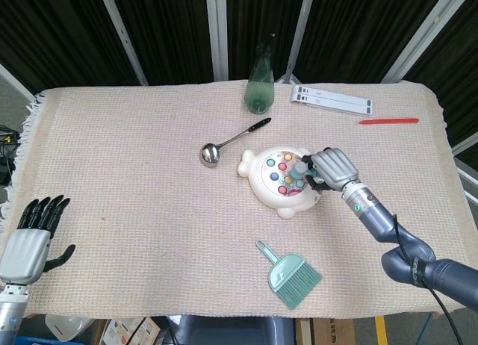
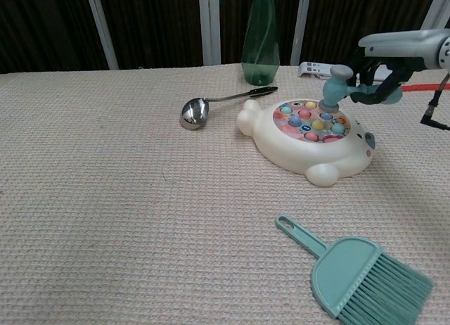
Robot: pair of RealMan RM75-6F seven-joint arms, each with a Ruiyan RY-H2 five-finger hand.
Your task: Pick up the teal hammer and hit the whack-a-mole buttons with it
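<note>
Woven beige cloth covers the table (image 1: 134,158). On it my right hand (image 1: 333,169) curls its fingers (image 2: 380,86) around the teal hammer (image 2: 336,86), whose grey-blue head hangs over the coloured buttons (image 2: 313,121) of the cream whack-a-mole toy (image 2: 309,143). My left hand (image 1: 30,237) hovers over the left edge, fingers spread, holding nothing.

Right hand (image 1: 334,168) with teal hammer (image 1: 302,171) over whack-a-mole toy (image 1: 280,181); left hand (image 1: 30,237) spread at table edge.
</note>
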